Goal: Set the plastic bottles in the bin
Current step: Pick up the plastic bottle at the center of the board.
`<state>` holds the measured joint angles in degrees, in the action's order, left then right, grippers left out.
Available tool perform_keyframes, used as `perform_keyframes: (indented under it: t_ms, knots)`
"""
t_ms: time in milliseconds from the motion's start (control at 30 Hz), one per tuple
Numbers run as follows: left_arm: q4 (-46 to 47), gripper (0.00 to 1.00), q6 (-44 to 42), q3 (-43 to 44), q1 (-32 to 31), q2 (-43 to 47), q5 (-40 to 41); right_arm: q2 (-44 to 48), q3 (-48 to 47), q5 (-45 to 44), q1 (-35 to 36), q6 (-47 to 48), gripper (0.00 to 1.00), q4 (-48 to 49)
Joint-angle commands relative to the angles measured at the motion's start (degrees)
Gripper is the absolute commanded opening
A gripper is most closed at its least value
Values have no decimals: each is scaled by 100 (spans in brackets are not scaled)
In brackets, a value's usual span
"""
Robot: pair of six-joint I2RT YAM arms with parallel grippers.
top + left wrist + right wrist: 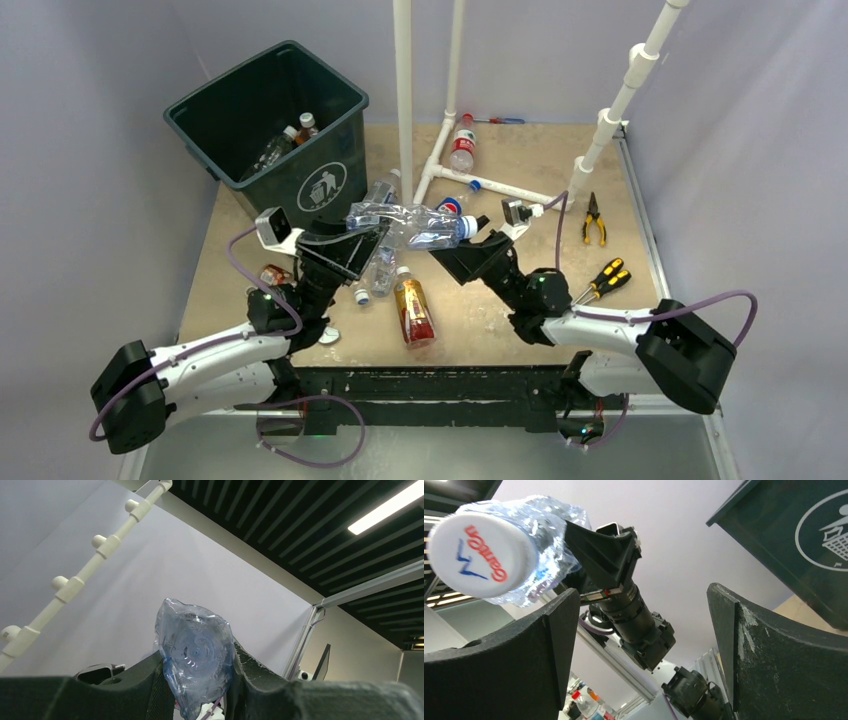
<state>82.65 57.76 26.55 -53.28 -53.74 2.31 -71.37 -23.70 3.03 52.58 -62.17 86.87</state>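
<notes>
we see the left gripper [372, 237] clamped on a crushed clear bottle [415, 225], held above the table [480, 310] just right of the bin [290, 175] | right gripper [452, 247], jaws apart, beside its white cap [479, 555]

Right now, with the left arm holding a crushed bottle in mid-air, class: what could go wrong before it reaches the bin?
1. The left jaws pinch only the base end of the crushed bottle. The thin, crumpled plastic might slip out and drop among the loose bottles on the table.
2. The open right jaws stand close beside its white cap, so swinging the bottle away could snag there.
3. The bottle sticks out sideways, so it may clip the rim of the bin.
</notes>
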Motion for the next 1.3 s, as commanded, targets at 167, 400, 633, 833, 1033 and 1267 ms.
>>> perform_keyframes:
  t_ms: [167, 400, 633, 833, 1033, 1267]
  knots:
    - [394, 0, -116, -267, 19, 367, 660, 239, -546, -149, 200, 964, 95, 2422]
    - [-218, 0, -312, -277, 21, 913, 1247, 634, -534, 295, 217, 1479, 94, 1662]
    - [185, 0, 130, -180, 19, 504, 871, 494, -771, 245, 218, 1429, 95, 1655]
    - [51, 0, 304, -186, 19, 450, 843, 414, -1046, 277, 218, 1449, 96, 1518]
    - [235, 0, 518, -172, 12, 212, 734, 181, -1219, 212, 218, 1321, 95, 1463]
    - [543, 0, 441, -154, -15, 108, 772, -140, -1265, 199, 218, 1079, 93, 1623]
